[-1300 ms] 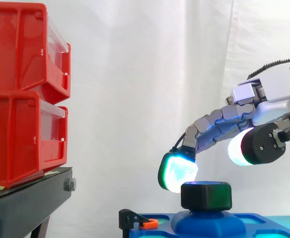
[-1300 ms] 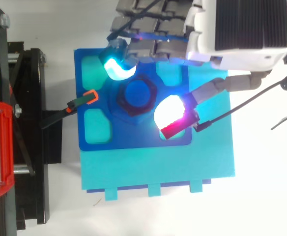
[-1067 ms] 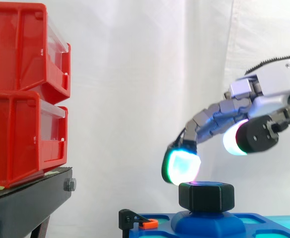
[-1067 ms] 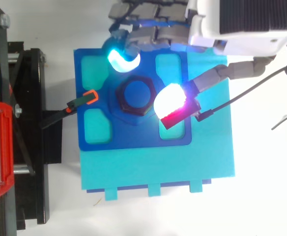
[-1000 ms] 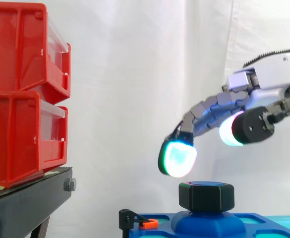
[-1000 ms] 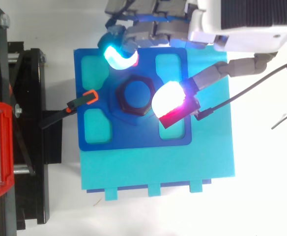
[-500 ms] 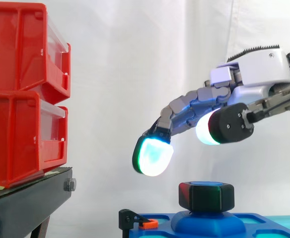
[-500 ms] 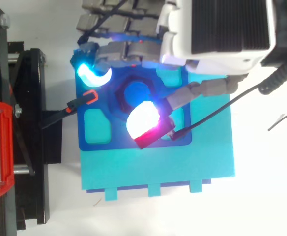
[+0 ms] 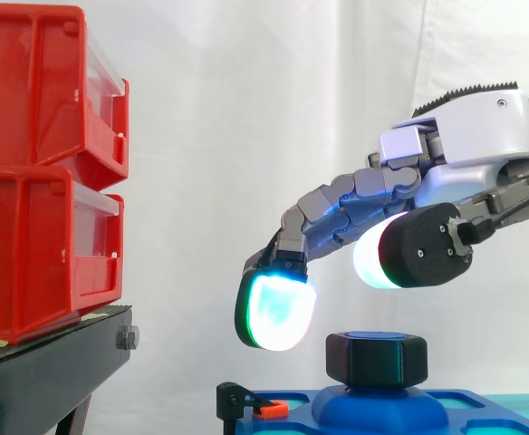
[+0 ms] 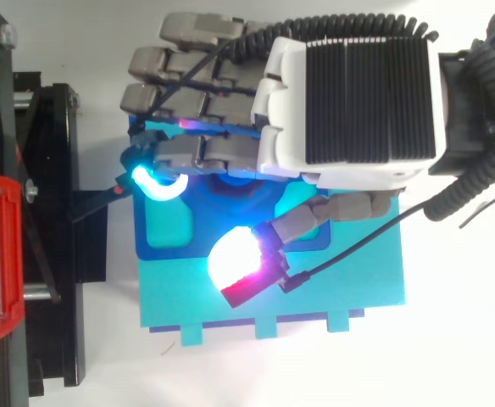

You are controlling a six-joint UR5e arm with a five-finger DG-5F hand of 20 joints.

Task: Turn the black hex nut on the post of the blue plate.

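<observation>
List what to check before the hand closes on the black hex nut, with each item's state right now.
1. Black hex nut seated upright on the blue plate's post: ok.
2. Robot hand open, holding nothing: ok.
3. Glowing fingertips clear of the nut, gap visible in the side view: ok.
4. Thumb and fingers centred across the nut: cannot tell, the hand covers it from above.
5. Orange-tipped black clamp at the plate's edge: ok.
6. Red plastic bins away from the hand: ok.

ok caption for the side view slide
Open robot hand hovering above the black hex nut on the blue plate, not touching it.
</observation>
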